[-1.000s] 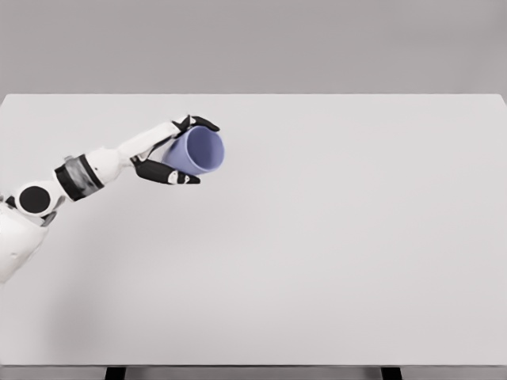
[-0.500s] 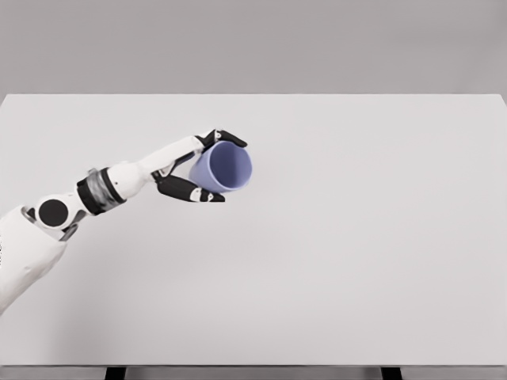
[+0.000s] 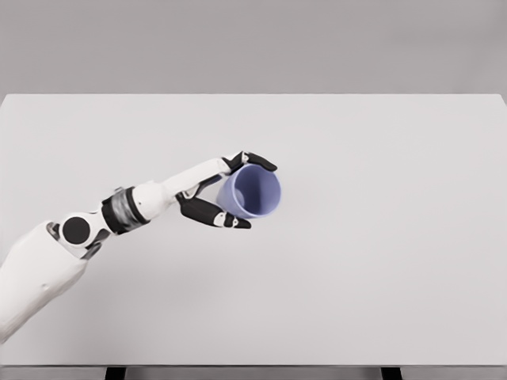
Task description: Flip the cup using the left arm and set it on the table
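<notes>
The white desk (image 3: pixel 356 261) spans the view. Over its left-centre, the left hand (image 3: pixel 214 192) has its dark fingers (image 3: pixel 215 215) grasping the tilted lilac cup (image 3: pixel 252 191), its mouth facing the camera.

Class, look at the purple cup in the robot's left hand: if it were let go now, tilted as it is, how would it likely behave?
The cup is tilted, mouth toward the camera, in the left hand, so it would probably land sideways. Its round, slightly tapered wall suggests rolling in a curve.
</notes>
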